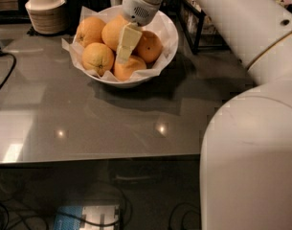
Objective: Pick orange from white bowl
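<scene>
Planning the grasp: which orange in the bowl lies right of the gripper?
The deep-orange one by the white bowl's right wall; the gripper hangs mid-bowl, the other oranges left or beneath it.

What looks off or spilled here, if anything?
Nothing stands out. Oranges sit piled in the white bowl, paper liner crinkled over its rim, none spilled on the table. The hand is down among them.

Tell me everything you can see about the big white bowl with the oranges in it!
The white bowl is wide, round and glossy, maybe ceramic. It sits upright toward the back of the shiny grey table. Crinkled white paper lines it and pokes out over the rim. Oranges are piled inside on the paper. The robot's tool comes down from above, over the middle of the pile. I cannot see anything else touching the bowl.
</scene>
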You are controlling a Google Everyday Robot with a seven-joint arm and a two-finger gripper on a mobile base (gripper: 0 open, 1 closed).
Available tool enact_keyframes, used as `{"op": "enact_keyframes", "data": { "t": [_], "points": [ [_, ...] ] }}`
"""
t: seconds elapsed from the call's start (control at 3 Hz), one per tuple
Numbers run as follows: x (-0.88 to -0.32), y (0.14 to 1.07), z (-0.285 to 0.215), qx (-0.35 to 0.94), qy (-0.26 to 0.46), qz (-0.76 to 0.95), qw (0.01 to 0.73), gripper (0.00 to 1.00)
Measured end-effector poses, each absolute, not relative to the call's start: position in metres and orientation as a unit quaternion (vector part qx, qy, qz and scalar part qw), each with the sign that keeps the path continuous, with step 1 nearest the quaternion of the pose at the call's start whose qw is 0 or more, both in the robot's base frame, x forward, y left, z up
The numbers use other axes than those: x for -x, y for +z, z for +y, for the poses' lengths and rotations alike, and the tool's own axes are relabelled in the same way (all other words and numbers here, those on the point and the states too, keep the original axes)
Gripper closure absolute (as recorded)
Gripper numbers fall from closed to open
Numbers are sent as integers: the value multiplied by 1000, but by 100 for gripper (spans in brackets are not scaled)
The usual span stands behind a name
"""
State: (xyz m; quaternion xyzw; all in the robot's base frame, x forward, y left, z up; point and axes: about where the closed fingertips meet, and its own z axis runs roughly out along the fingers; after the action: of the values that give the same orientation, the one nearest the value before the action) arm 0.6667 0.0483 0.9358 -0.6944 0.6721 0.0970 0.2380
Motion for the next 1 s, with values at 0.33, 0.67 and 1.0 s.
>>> {"op": "enact_keyframes", "data": {
  "t": [0.33,0.67,1.0],
  "points": [
    [-667,936,48,694,97,672,238,42],
    [-667,944,48,694,97,672,238,65],
    [-667,947,48,694,97,672,238,88]
  ]
}}
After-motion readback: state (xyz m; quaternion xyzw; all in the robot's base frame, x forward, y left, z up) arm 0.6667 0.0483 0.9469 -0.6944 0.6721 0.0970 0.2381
